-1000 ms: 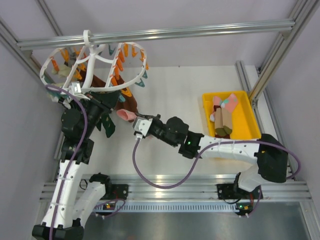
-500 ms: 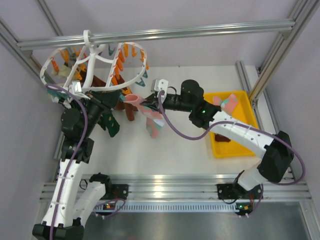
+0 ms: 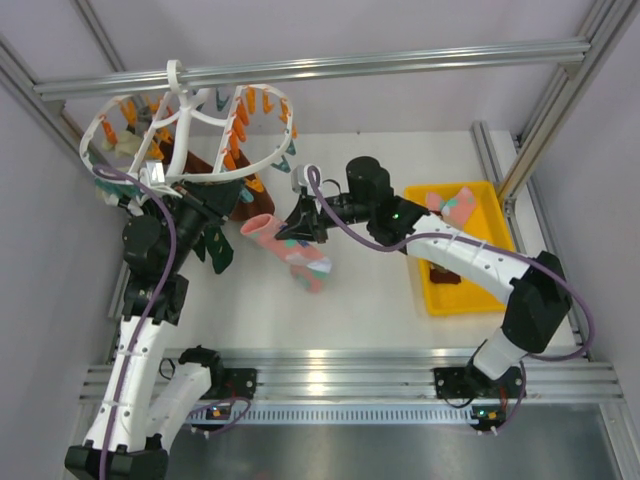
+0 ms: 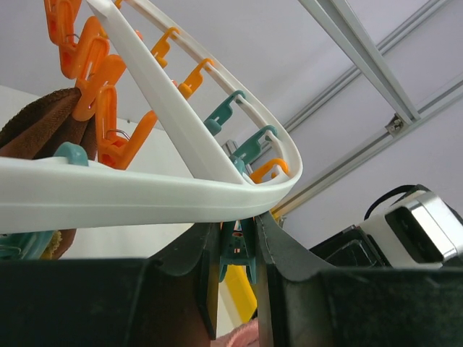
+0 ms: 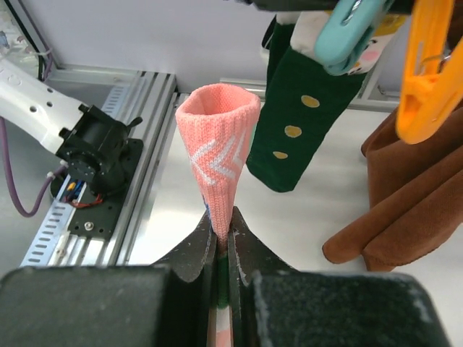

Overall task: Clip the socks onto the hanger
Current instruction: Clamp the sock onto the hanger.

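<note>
Change in the last second: the right arm has turned its wrist, staying up by the hanger (image 4: 145,195). The pink sock (image 5: 217,137) now hangs in the air just right of the left wrist, well apart from the yellow tray (image 3: 492,245), where more socks (image 3: 450,205) wait.

Right pincer (image 5: 223,242) is clenched on that sock, with the open cuff sticking out ahead of the fingers towards the clips. A dark green sock (image 5: 289,130) and a brown one (image 5: 391,188) hang just beyond it.

Left pincer (image 4: 237,230) is squeezing a teal clip (image 4: 239,259) under the ring's near rim. My read is it's holding that clip open, so you're at the handoff.

Pose: the right arm is stretched out diagonally to the left. The left arm stands upright with its wrist tucked under the ring.

Next step looks like feeding the cuff into that clip. I can't tell the gap from here.
</note>
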{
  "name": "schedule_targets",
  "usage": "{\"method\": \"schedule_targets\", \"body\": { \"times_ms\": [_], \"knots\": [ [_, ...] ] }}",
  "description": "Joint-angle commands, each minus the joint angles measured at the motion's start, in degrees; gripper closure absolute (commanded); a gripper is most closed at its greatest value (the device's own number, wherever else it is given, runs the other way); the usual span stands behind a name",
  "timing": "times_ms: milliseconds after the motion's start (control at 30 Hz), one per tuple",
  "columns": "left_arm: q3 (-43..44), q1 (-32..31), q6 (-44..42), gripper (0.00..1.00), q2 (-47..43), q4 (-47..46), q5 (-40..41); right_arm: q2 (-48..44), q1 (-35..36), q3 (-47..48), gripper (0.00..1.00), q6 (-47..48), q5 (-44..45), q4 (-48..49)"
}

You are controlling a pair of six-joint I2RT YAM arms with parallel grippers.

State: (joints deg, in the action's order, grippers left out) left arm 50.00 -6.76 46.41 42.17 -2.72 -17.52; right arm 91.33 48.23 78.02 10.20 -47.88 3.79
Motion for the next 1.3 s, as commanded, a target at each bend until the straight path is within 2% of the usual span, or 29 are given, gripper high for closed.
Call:
{"method": "schedule_targets", "body": {
  "times_ms": [0,333,900,1267],
  "knots": [
    [-0.6,0.17,0.78,1.0,0.1,-2.46,-2.52,0.87,-1.64,4.86,1.0,-3.16,-2.13,3.15],
    [-0.6,0.09,1.66,1.0,0.01,-3.08,-4.01,3.15,-3.22,7.06,1.0,-5.36,-3.63,4.55],
    [-0.87,0.17,0.87,1.0,0.45,-2.9,-3.58,5.62,-6.13,8.21,1.0,-14.68,-9.69,10.79],
    [-0.87,0.17,-0.09,1.0,0.72,-2.2,-3.4,3.51,-5.69,6.36,1.0,-13.54,-10.13,10.18]
  ]
}}
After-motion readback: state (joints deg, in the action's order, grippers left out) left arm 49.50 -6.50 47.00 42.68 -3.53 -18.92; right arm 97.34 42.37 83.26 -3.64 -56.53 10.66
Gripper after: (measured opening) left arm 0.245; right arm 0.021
